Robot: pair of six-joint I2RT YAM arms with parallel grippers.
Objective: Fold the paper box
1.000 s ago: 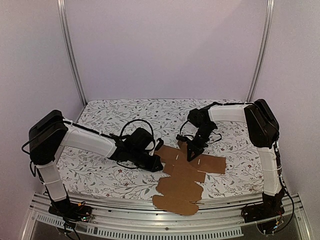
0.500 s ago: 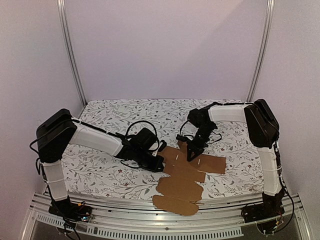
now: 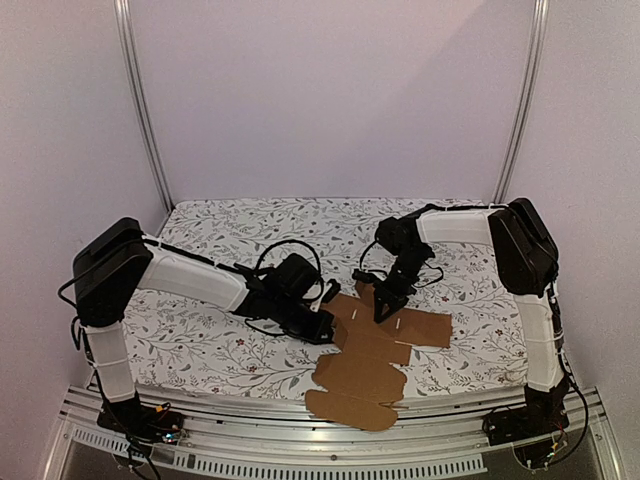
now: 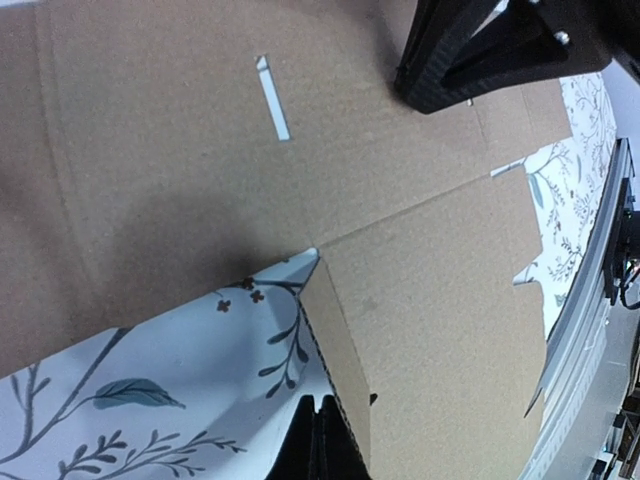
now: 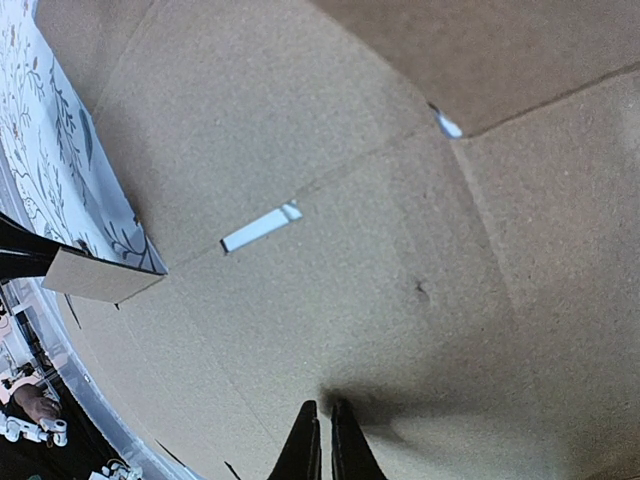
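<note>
The paper box [image 3: 372, 352] is a flat brown cross-shaped cardboard sheet lying on the flowered table cloth, its near flap over the front edge. My left gripper [image 3: 322, 330] is shut and low at the sheet's left edge. In the left wrist view its fingertips [image 4: 322, 432] touch a small side flap [image 4: 335, 345] that is tilted up off the cloth. My right gripper [image 3: 382, 312] is shut, with its tips [image 5: 322, 440] pressed down on the sheet's middle panel [image 5: 400, 300]. It also shows in the left wrist view [image 4: 490, 50].
The flowered cloth [image 3: 200, 340] covers the table. A metal rail [image 3: 250, 425] runs along the front edge. Two upright poles [image 3: 140, 110] stand at the back corners before a plain wall. Black cables loop over the left wrist [image 3: 285, 250].
My left arm has moved slightly right along the table, and its gripper is still at the sheet's left edge. The right gripper and the sheet have not visibly moved.
</note>
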